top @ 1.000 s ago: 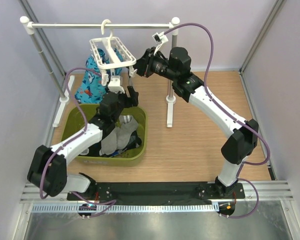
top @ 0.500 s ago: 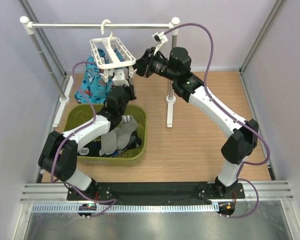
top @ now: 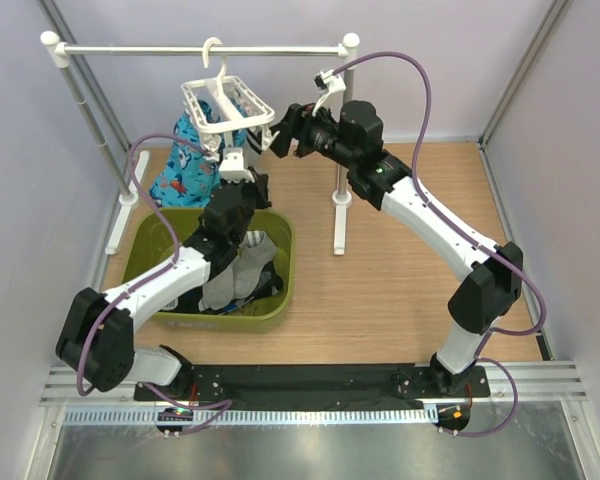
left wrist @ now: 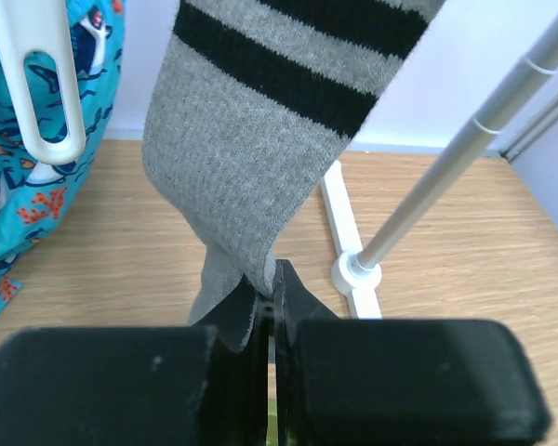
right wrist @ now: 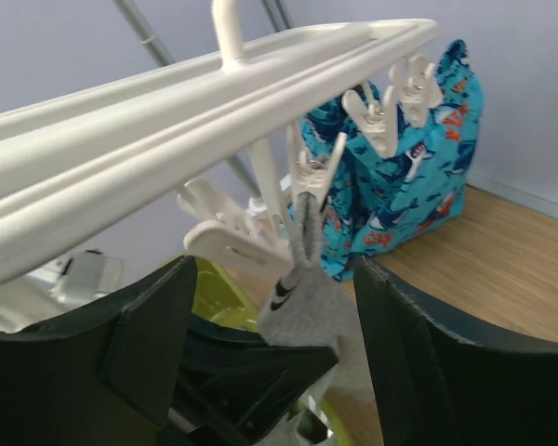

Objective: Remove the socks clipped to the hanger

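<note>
The white grid hanger hangs by its hook from the rail. A grey sock with black stripes dangles from one of its clips; the clipped tip of the sock shows in the right wrist view. My left gripper is below the hanger and shut on the sock's lower end. In the top view it sits just above the bin. My right gripper stands open beside the hanger's right edge, with the clipped sock beyond its fingertips.
A green bin under the left arm holds several loose socks. A blue patterned cloth hangs behind the hanger. The white rail spans the back; its right post and foot stand on the wooden table.
My left gripper rose to the sock and shut on its lower end. My right gripper opened and drew back slightly to the right of the hanger.
</note>
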